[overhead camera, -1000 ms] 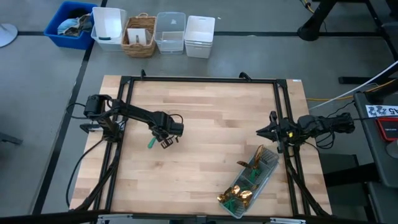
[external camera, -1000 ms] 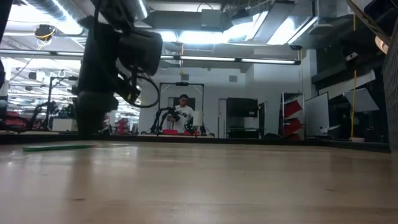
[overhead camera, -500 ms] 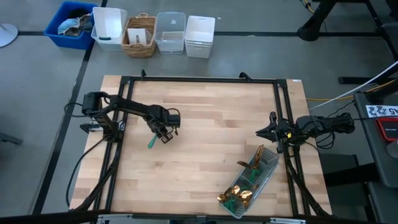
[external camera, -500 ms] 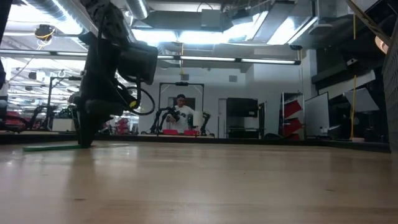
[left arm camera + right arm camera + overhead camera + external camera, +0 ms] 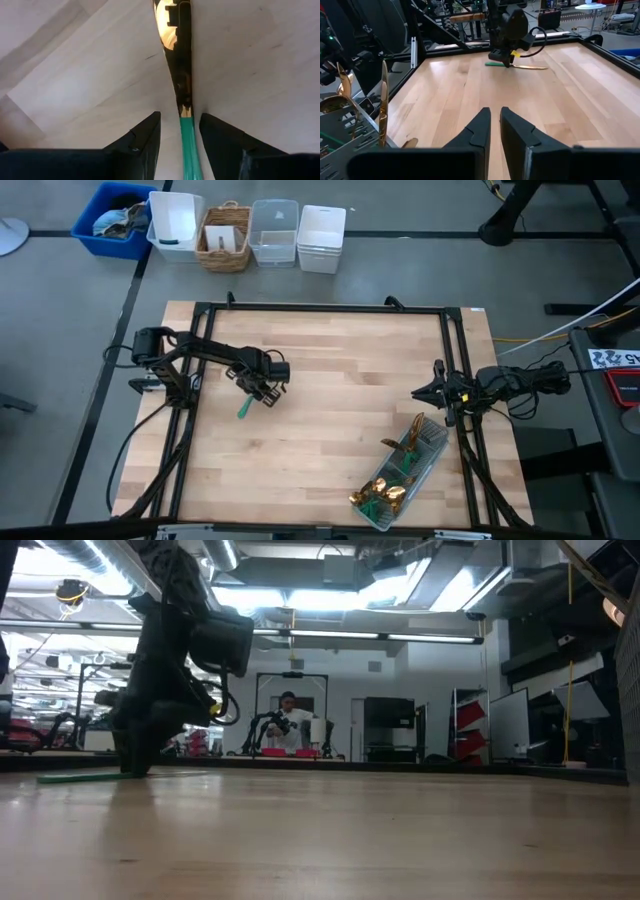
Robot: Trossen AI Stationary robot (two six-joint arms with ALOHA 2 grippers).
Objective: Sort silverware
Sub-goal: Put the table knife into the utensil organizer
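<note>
My left gripper [image 5: 180, 135] sits low over the table [image 5: 340, 380] left of centre in the high view, fingers apart and straddling the teal handle of a knife [image 5: 182, 75] lying flat, not clamped; to do this well I'd keep the handle centred in the gap, drop to the wood, then close square. Right gripper [image 5: 492, 125] waits at the right edge, fingers nearly together, holding nothing, with the rest of the silverware [image 5: 385, 490] in the clear tray [image 5: 432, 442] at lower right. Knife's handle end is cut off by my fingers, and tray pieces are too tangled to count.
</note>
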